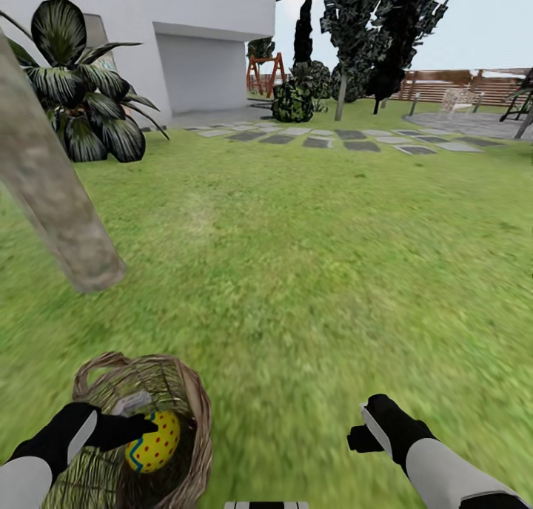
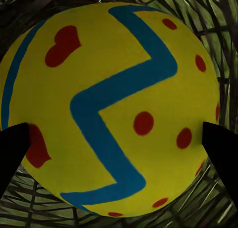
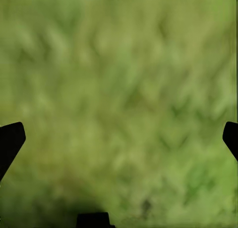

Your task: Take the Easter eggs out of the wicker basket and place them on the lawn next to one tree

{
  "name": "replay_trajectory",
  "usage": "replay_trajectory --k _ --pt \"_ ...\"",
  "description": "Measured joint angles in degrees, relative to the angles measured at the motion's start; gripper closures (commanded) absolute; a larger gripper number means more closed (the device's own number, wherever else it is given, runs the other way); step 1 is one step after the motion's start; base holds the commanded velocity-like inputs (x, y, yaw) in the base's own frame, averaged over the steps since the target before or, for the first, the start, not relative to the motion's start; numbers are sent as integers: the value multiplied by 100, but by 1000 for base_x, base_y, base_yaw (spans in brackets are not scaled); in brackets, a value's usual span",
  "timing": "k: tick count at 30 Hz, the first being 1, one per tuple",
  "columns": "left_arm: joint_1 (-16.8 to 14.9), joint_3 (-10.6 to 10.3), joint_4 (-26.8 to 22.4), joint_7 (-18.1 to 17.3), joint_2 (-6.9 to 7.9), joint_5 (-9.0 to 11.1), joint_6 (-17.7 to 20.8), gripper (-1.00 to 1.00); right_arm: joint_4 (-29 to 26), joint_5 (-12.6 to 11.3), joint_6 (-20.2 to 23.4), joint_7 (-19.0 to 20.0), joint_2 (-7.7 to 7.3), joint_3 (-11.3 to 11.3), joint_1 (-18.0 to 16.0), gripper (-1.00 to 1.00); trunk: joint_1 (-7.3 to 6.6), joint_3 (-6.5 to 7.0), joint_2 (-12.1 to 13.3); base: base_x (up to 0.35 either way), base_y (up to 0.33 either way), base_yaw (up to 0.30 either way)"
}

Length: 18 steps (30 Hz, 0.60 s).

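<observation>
- My left gripper (image 1: pixel 137 426) held one Easter egg (image 1: pixel 153 441) between its fingers, inside the mouth of the wicker basket (image 1: pixel 185 390); in the left wrist view the egg (image 2: pixel 114 109) sat between the two dark fingertips (image 2: pixel 12 148), with basket weave behind it.
- That egg was yellow with red dots, red heart-like marks and a blue zigzag stripe (no writing or label on it that I could read).
- I could not tell whether other eggs lay deeper in the basket.
- The basket stood on the lawn (image 1: pixel 311 257) at the lower left of the head view, and the tree (image 1: pixel 52 198) trunk leaned up from the grass just beyond it, apart from the basket.
- My right gripper (image 1: pixel 363 427) hung over bare grass, well apart from the basket, its fingers spread wide and holding nothing; the right wrist view showed blurred lawn (image 3: pixel 119 89) between them.
- Farther off stood a broad-leaved plant (image 1: pixel 81 102), a white house (image 1: pixel 192 43), grey stepping stones (image 1: pixel 348 140), dark shrubs (image 1: pixel 292 102) and a brown fence (image 1: pixel 459 83).
- Nothing lay on the grass between the basket and the trunk.
</observation>
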Motion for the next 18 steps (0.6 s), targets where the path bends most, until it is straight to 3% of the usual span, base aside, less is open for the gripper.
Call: replay_trajectory --k 6,18 --pt "-1 0 1 0 -15 -8 -8 100 0 -1 0 0 0 0 0 -100 -5 45 3 -1 0 0" --pt "-1 0 12 1 -119 -21 -6 100 0 0 0 0 0 0 0 -100 -36 310 19 0 0 0"
